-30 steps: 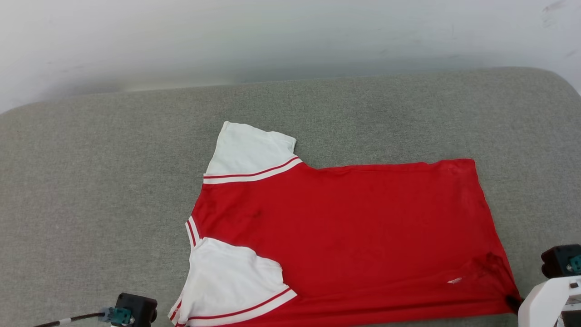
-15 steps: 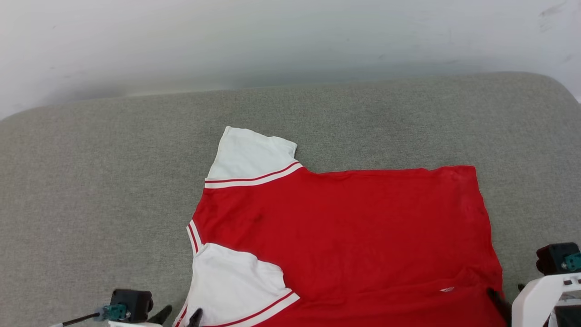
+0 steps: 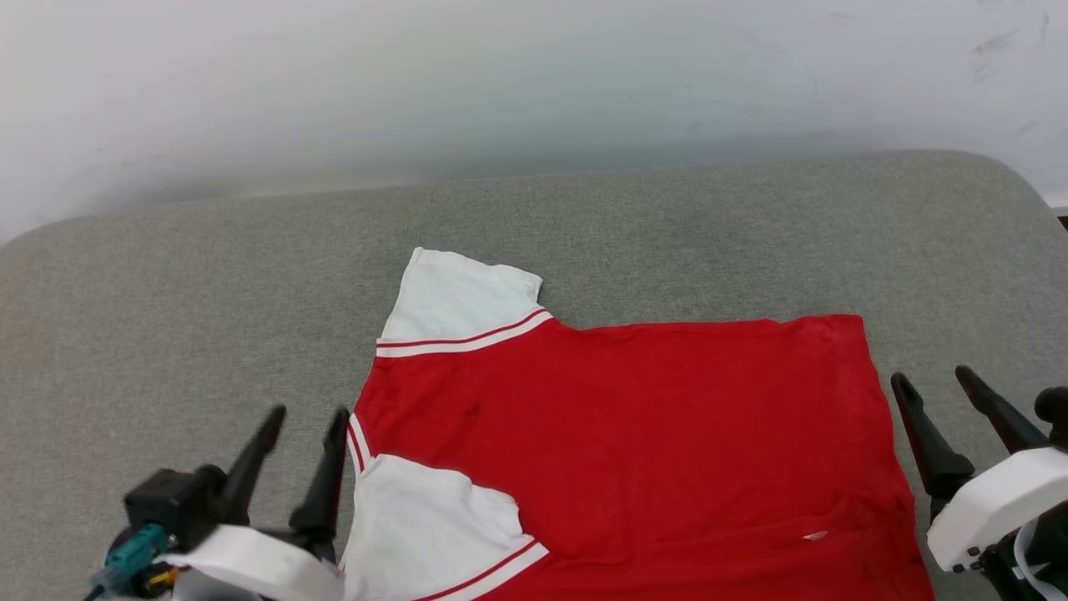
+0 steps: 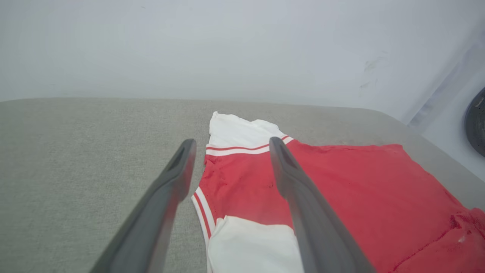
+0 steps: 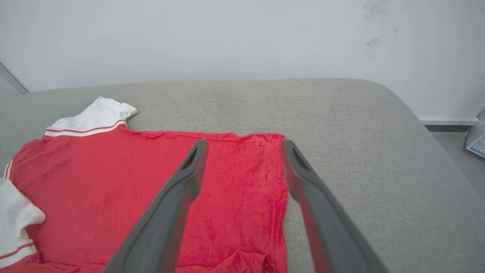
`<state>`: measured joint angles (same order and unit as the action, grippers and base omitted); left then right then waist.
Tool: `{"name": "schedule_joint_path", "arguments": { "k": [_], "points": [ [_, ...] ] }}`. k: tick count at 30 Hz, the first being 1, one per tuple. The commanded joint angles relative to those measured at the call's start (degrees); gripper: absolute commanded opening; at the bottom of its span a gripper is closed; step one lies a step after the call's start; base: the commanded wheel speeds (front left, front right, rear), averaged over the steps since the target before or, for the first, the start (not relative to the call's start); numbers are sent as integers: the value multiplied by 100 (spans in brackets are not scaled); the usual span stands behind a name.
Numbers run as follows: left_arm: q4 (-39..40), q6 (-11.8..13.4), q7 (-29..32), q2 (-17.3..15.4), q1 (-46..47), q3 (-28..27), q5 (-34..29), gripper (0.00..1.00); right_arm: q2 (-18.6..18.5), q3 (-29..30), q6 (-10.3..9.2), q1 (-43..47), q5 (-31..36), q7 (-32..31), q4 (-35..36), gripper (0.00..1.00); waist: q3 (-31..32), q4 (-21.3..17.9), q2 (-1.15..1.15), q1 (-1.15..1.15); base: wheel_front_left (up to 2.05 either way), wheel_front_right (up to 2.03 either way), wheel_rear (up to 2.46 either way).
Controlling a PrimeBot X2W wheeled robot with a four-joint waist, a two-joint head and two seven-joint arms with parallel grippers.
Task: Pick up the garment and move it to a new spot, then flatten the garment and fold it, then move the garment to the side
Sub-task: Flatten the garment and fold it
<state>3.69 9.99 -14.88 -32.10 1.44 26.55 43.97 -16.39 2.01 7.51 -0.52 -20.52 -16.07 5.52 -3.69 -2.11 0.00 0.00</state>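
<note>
The garment [image 3: 634, 434], red with white short sleeves and striped trim, lies spread flat and face down on the grey cushion, collar to the left and hem to the right. Its lettering is hidden. My left gripper [image 3: 305, 411] stands open just left of the collar, above the near sleeve, holding nothing. My right gripper [image 3: 930, 376] is open beside the hem's right edge, also empty. In the left wrist view the garment [image 4: 341, 189] spreads beyond my open left gripper [image 4: 231, 142]. In the right wrist view the hem of the garment [image 5: 242, 182] lies between the tips of my open right gripper [image 5: 244, 142].
The grey cushion [image 3: 167, 334] has bare fabric to the left of and behind the shirt, and a rounded far right corner. A white wall [image 3: 534, 83] rises right behind it. Floor and a paper [image 5: 478, 144] lie off the cushion's right end.
Both grippers have opened, let go of the garment's near edge and risen into view. The camera has tilted, shifting the scene slightly down.
</note>
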Motion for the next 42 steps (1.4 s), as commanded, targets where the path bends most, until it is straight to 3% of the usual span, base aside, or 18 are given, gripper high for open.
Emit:
{"name": "schedule_joint_path", "arguments": {
  "k": [1, 5, 14, 19, 22, 27, 31, 37, 42],
  "points": [
    [57, -29, -29, 75, 11, -113, -91, 100, 43, -2, -4, -62, -38, 94, 33, 100, -4, -1, 0, 0, 0, 0, 0],
    [332, -202, -37, 603, -247, -806, -778, 100, 200, -64, -3, -44, 22, 796, 121, 100, -31, -9, 0, 0, 0, 0, 0],
    [376, -1085, -37, 1611, -556, -1861, -1850, 100, 553, -211, -3, 14, 220, 2002, -57, 100, -123, -98, 0, 0, 0, 0, 0],
    [298, -1491, -37, 1928, -457, -2189, -2126, 100, 630, -272, -3, -89, 290, 2210, -211, 100, -258, -182, 0, 0, 0, 0, 0],
    [265, -1617, -37, 1939, -266, -2268, -2204, 100, 654, -279, -3, -160, 275, 2265, -195, 100, -413, -260, 0, 0, 0, 0, 0],
    [57, -1713, 119, 1547, 404, -2133, -2109, 100, 667, -300, -3, -337, 269, 2284, -85, 100, -886, -457, 0, 0, 0, 0, 0],
    [-119, -1730, 799, 1048, 1306, -2030, -1899, 100, 694, -323, -3, -493, 253, 2329, -22, 100, -1321, -631, 0, 0, 0, 0, 0],
    [-445, -1743, 2338, 168, 2835, -1609, -1325, 100, 829, -439, -3, -768, 193, 2510, -159, 100, -1888, -933, 0, 0, 0, 0, 0],
    [-982, -1740, 3981, -582, 3915, -1160, -743, 100, 909, -608, -3, -983, 141, 2693, -338, 100, -2217, -1189, 0, 0, 0, 0, 0]
  ]
}}
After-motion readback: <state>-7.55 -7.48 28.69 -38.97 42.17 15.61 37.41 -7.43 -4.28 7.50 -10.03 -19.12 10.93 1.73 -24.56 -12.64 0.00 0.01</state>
